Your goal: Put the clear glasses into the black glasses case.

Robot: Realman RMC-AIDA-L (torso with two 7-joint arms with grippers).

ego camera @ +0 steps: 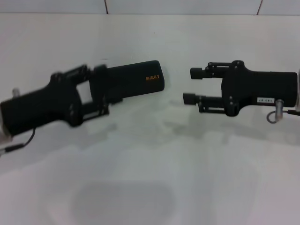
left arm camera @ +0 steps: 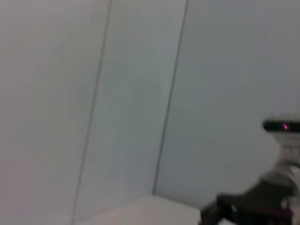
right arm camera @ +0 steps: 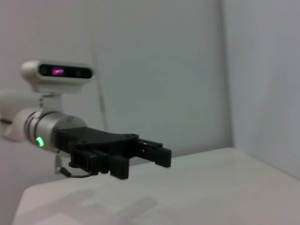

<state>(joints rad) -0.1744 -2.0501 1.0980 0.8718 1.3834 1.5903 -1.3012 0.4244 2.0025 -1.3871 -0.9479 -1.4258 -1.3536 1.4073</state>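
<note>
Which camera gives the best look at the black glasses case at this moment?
The head view: the black glasses case shows there closed, orange lettering visible, lying on the table under the open left gripper. The right wrist view shows the left gripper with nothing at its fingertips, but not the case. The left wrist view does not show the case.

**Open gap between the grippers; case blocking the left side**

The left gripper (ego camera: pixel 101 89) is hanging open and empty above the black glasses case (ego camera: pixel 133 79), which is lying on the white table (ego camera: pixel 150 187); the right gripper (ego camera: pixel 192 85) is hanging opposite with fingers spread; a narrow lane is lying open between case and fingertips; the near tabletop is offering free passage; the wall is closing off the far edge.
</note>
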